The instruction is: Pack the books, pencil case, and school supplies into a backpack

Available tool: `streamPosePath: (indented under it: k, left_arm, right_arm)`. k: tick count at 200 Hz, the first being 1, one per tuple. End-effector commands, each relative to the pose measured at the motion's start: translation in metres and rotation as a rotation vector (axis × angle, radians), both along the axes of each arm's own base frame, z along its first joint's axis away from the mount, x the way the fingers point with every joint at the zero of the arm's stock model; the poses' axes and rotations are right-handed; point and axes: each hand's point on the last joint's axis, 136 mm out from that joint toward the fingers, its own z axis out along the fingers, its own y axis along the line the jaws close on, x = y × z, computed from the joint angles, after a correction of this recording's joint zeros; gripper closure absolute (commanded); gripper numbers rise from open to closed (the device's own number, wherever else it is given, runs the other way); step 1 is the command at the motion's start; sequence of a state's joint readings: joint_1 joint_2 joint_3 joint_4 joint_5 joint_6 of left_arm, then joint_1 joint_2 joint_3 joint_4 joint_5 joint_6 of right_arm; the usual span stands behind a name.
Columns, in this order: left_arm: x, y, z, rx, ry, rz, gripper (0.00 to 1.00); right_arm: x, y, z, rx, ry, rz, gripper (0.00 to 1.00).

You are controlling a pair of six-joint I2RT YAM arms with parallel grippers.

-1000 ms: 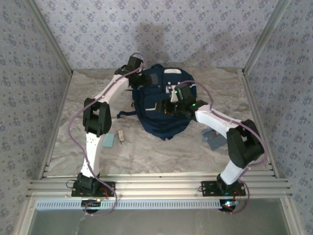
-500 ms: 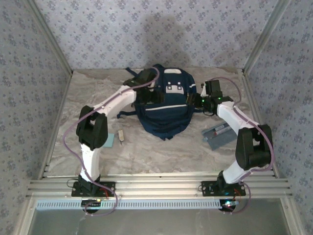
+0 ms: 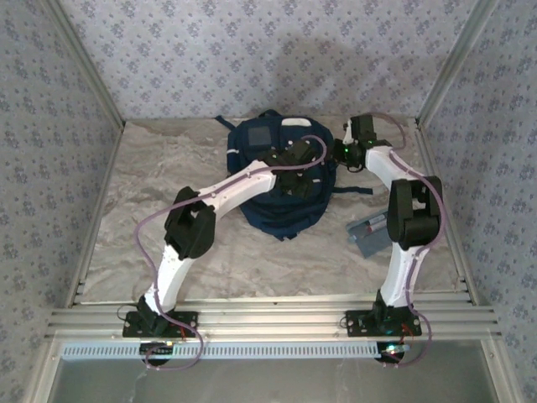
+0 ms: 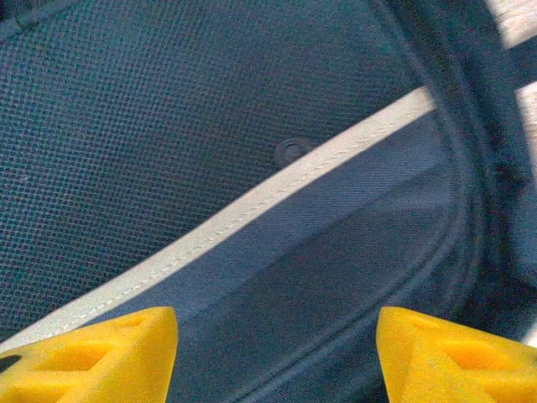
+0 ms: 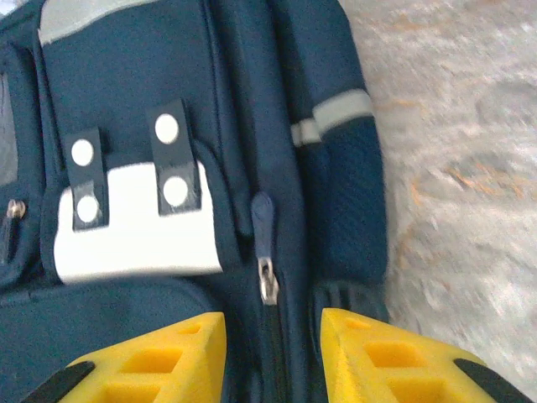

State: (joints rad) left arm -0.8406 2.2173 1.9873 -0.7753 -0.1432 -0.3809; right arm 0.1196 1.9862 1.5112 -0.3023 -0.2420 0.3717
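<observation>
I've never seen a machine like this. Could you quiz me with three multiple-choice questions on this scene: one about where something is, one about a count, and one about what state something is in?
1. Where does the pencil case lie?
A. On the table, on the right arm's side of the backpack
B. On top of the backpack
C. Hanging from a backpack strap

2. In the right wrist view, how many white dots sit on the backpack's dark tabs?
A. Two
B. Four
C. Seven

3. How do the jaws of the left end effector stand?
A. Apart, with nothing between them
B. Shut on a pen
C. Shut on a strap

Answers:
1 A: the top view shows it flat on the table beside the bag.
2 B: there are two tabs with two dots each.
3 A: its yellow fingers stand wide apart over bare navy fabric.
</observation>
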Motion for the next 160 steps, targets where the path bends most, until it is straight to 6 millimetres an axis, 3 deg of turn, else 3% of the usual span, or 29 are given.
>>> streamPosePath:
  k: [1, 20, 42, 58, 126, 160]
  left_arm:
    - [0.003, 0.009, -0.011, 0.061, 0.011, -0.001, 0.36]
    - [-0.002, 0.010, -0.015, 0.063, 0.029, -0.007, 0.36]
    - [-0.007, 0.013, -0.012, 0.046, 0.040, 0.001, 0.36]
    - [-0.016, 0.019, -0.021, 0.053, 0.066, 0.005, 0.36]
    - [-0.018, 0.015, -0.029, 0.023, 0.088, 0.012, 0.36]
    - [-0.019, 0.012, -0.035, 0.005, 0.112, 0.025, 0.36]
  right_arm:
    - [0.013, 0.014, -0.008, -0.001, 0.017, 0.048, 0.65]
    - [0.022, 0.022, -0.016, -0.019, 0.024, 0.055, 0.65]
    - [0.032, 0.021, -0.027, -0.074, 0.049, 0.035, 0.66]
    - [0.035, 0.019, -0.036, -0.128, 0.071, 0.033, 0.67]
    - [0.025, 0.021, -0.057, -0.339, 0.141, 0.055, 0.69]
    - [0.021, 0.025, -0.067, -0.340, 0.163, 0.072, 0.74]
